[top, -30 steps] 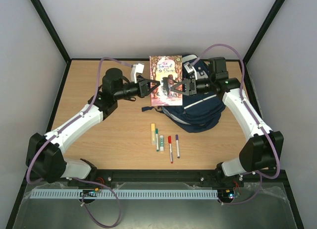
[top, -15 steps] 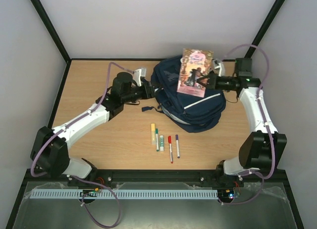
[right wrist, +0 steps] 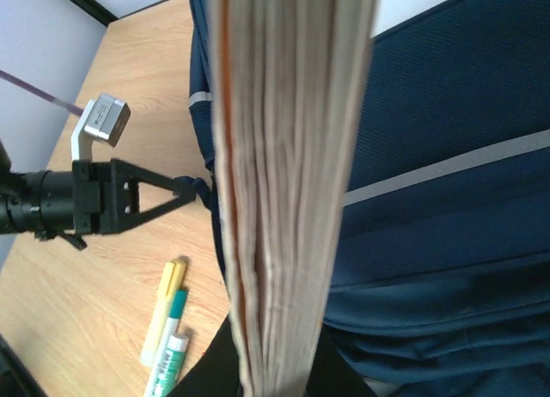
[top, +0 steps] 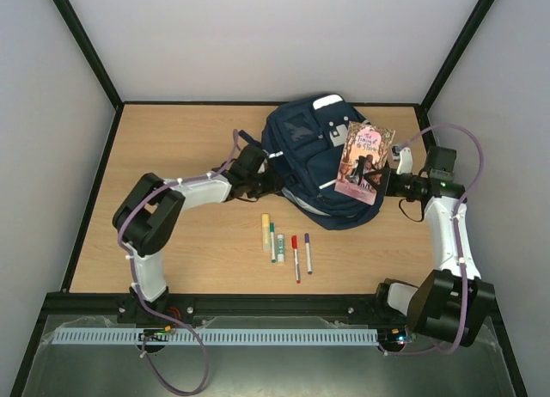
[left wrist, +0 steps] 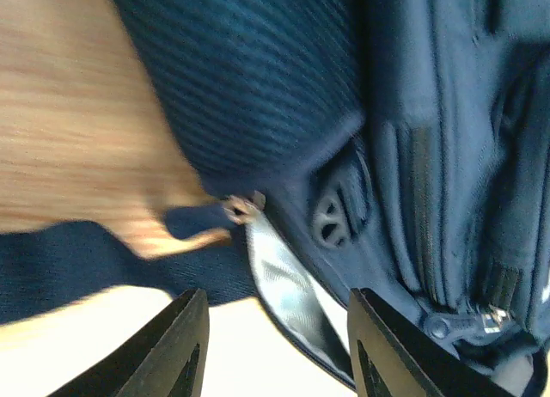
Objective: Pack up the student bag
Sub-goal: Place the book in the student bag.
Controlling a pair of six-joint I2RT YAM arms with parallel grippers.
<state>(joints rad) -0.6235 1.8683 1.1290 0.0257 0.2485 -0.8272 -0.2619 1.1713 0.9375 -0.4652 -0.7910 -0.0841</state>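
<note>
The right hand [top: 379, 181] is clamping the book [top: 364, 161] at the student bag's [top: 309, 143] right edge. The left hand [left wrist: 277, 328] is holding its fingers apart at the opposite side.

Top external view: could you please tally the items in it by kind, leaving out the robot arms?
Student bag: 1
Book: 1
Pens and markers: 5 (yellow, green, white-and-green, red, purple)
Total: 7
</note>
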